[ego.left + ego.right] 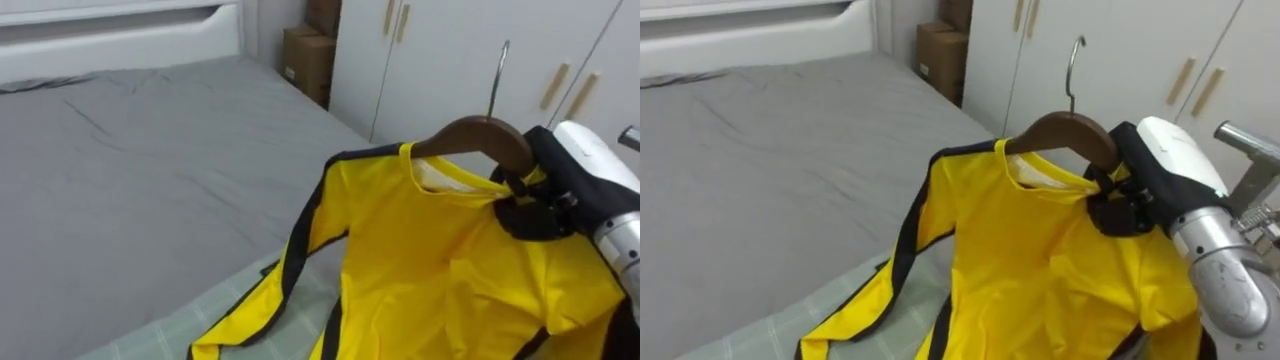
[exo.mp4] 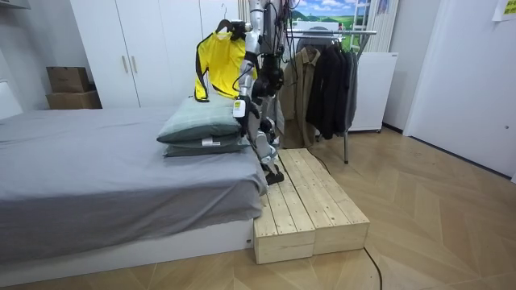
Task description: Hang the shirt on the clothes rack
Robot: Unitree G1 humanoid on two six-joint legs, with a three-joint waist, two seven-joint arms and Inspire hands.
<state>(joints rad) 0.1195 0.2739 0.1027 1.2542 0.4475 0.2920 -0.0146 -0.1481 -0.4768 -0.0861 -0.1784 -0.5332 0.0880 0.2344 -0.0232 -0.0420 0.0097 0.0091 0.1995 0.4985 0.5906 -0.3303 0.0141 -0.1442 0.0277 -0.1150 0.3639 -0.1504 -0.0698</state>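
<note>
A grey-sheeted bed (image 2: 97,169) stands before white wardrobes (image 2: 145,48), cardboard boxes (image 2: 71,87) in the corner, a wooden platform (image 2: 310,209) beside it.

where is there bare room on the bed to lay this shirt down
Free: the wide grey sheet between the headboard and the pillows. Crowded: the pillow end, where the yellow shirt on its hanger in the right hand trails a sleeve.

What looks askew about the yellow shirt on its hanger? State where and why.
The yellow shirt is not hanging square. The right robot hand grips the wooden hanger at one shoulder, not by its hook, and one sleeve seems to trail down onto the green pillow.
</note>
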